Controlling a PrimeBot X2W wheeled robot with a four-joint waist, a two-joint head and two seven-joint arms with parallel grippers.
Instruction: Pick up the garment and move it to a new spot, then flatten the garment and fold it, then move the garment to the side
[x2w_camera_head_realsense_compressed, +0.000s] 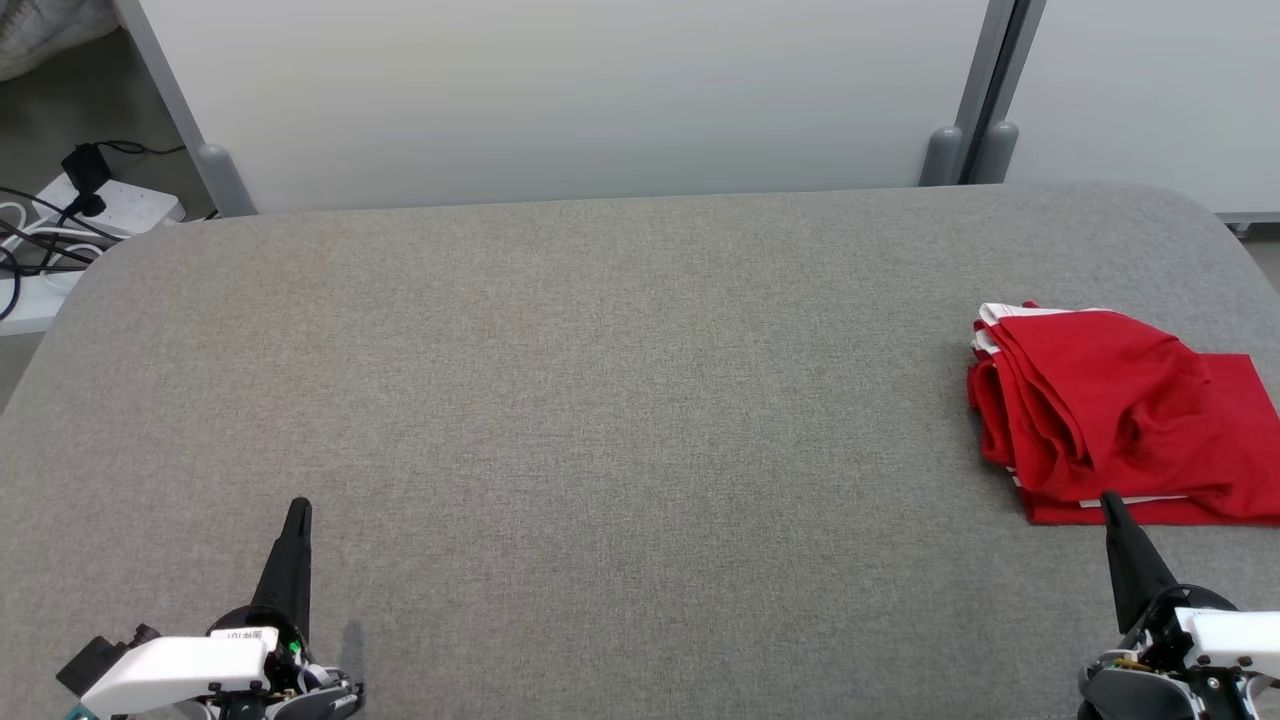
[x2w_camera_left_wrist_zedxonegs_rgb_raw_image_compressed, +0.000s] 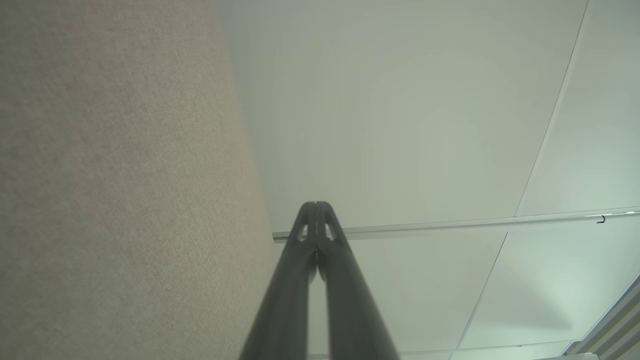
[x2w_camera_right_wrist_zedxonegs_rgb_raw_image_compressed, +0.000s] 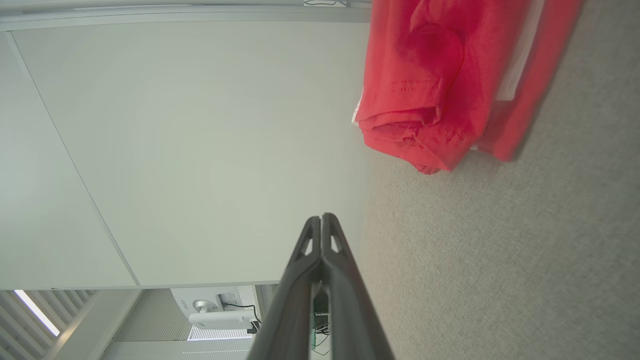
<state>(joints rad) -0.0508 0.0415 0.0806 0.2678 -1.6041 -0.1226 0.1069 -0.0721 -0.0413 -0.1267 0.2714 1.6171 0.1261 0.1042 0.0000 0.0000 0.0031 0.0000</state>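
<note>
Well, the largest thing before me is the wide grey fabric-covered table with rounded corners (x2w_camera_head_realsense_compressed: 600, 400), which spans the head view from side to side. Behind its far edge stand pale white partition panels (x2w_camera_head_realsense_compressed: 580, 90), with a grey metal post (x2w_camera_head_realsense_compressed: 985, 100) between two of them toward my right. The folded red cloth garment with white trim (x2w_camera_head_realsense_compressed: 1110, 410) lies on the table far over on my right, running off the right edge of the head view. It is a bundle of several layers, with the folds bunched thickly on its left and a flatter layer showing underneath along the near side. My right gripper (x2w_camera_head_realsense_compressed: 1110, 503) sits at the lower right, its two long dark fingers pressed together and holding nothing. In the head view its tip overlaps the garment's near edge, while in the right wrist view the cloth lies ahead and to one side of the closed tips, apart from them. My left gripper (x2w_camera_head_realsense_compressed: 298, 512) sits at the lower left, fingers likewise together and empty, over bare table well apart from the garment. Past the table's far left corner lies a white power strip (x2w_camera_head_realsense_compressed: 125, 205) with black cables plugged in.
</note>
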